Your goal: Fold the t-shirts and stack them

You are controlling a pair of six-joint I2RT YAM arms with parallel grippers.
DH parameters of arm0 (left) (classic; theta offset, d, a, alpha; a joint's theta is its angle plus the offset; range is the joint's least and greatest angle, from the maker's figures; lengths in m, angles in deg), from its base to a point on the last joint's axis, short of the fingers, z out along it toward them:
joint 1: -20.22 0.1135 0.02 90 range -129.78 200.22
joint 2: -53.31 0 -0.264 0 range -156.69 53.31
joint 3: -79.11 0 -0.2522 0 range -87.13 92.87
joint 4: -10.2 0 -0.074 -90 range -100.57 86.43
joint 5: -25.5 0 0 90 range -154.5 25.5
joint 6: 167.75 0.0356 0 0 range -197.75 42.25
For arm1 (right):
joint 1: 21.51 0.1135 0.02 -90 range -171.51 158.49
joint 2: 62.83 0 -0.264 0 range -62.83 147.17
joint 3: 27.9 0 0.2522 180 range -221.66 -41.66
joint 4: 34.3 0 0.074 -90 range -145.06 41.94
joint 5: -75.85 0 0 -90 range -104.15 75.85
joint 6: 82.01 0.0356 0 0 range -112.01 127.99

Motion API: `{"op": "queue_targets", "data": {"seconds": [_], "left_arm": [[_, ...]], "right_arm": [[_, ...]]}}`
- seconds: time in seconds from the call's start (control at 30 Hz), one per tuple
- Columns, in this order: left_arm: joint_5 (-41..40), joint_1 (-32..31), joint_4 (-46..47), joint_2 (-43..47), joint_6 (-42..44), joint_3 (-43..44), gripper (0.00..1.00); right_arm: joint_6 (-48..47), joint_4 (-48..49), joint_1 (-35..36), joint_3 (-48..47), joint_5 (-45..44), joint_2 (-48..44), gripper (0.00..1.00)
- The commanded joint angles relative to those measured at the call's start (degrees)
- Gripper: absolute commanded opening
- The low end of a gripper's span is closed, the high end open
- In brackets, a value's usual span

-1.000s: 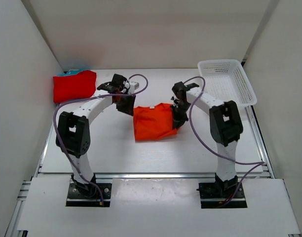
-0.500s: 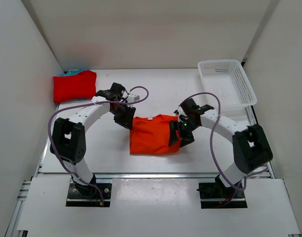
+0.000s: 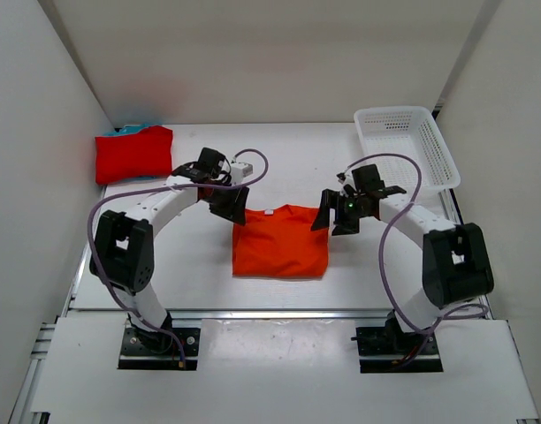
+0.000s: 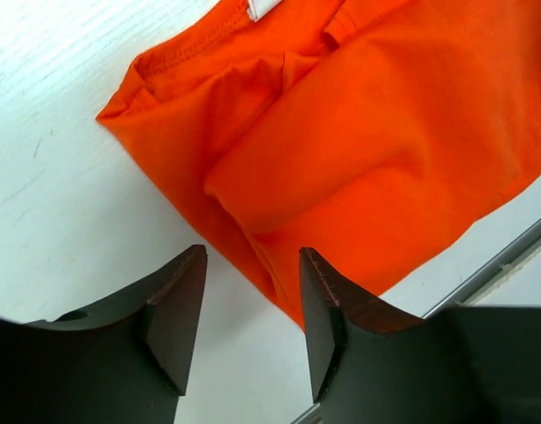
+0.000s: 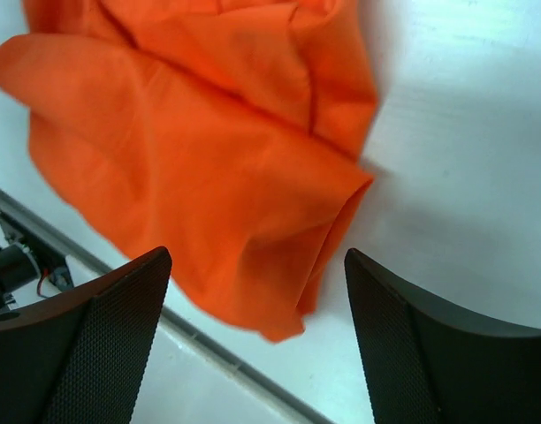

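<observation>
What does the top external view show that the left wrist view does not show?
Only the top external view: the red t-shirt, the white basket and the right tool, open. Only the left wrist view: the layered folds at the corner of the orange t-shirt. Both: that shirt lying on the table and the open left tool, holding nothing.

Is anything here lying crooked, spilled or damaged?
Nothing is spilled or damaged. The orange t-shirt is folded somewhat unevenly, with loose, bulging layers at its edges. It lies apart from the red t-shirt in the far left corner.
</observation>
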Motion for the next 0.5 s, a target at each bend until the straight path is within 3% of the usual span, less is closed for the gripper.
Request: {"op": "queue_targets", "data": {"seconds": [0.0, 0.47], "left_arm": [[2.56, -0.98, 4.62, -1.81, -0.73, 0.10, 0.57], [1.34, -2.83, 6.74, -4.98, -0.38, -2.26, 0.55]], "right_arm": [[-0.72, 7.23, -0.27, -0.62, 1.81, 3.09, 0.85], [-2.74, 12.07, -1.50, 2.72, 3.12, 7.66, 0.84]]}}
